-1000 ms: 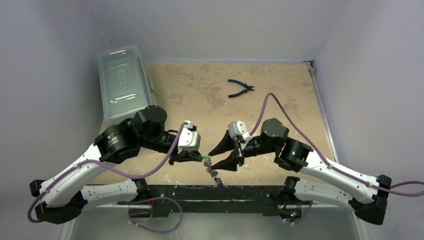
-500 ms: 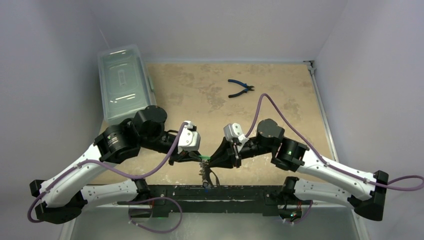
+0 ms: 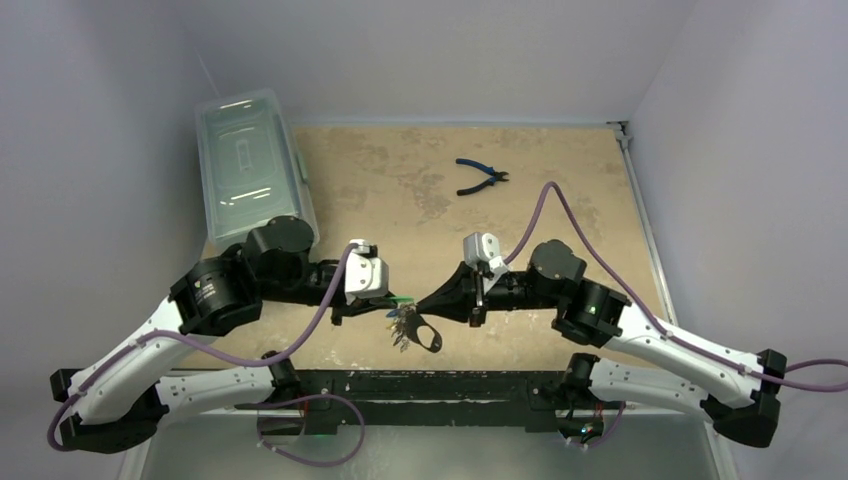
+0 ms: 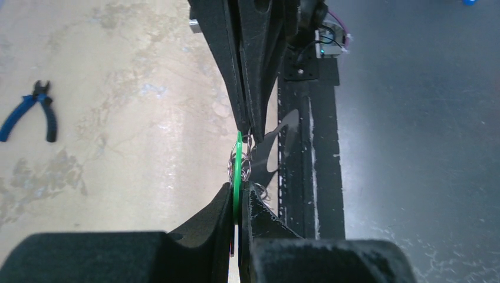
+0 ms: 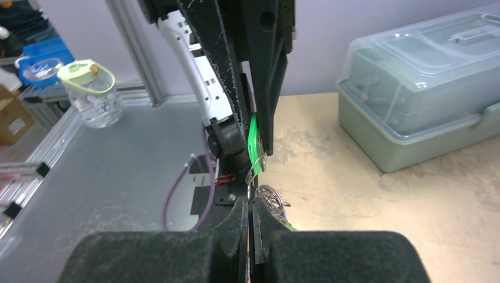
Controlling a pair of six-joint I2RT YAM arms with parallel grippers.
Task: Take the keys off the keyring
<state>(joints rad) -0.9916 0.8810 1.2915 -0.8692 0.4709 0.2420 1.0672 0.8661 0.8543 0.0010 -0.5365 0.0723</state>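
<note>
We note left gripper (image 4: pixel 239 190) clamped on green key (image 4: pixel 237 166). Right gripper (image 5: pixel 252 205) fingers pressed together; pinched item we cannot tell. Other keys (image 3: pixel 402 328) and keyring (image 3: pixel 430 338) hang between grippers, above near edge of table (image 3: pixel 560 200).

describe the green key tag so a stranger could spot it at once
At the near edge of the table, the left gripper and right gripper meet tip to tip. Pinched edge-on in the left one is the green tag, with the keys bunched beside it; it alone is flat and bright green.
</note>
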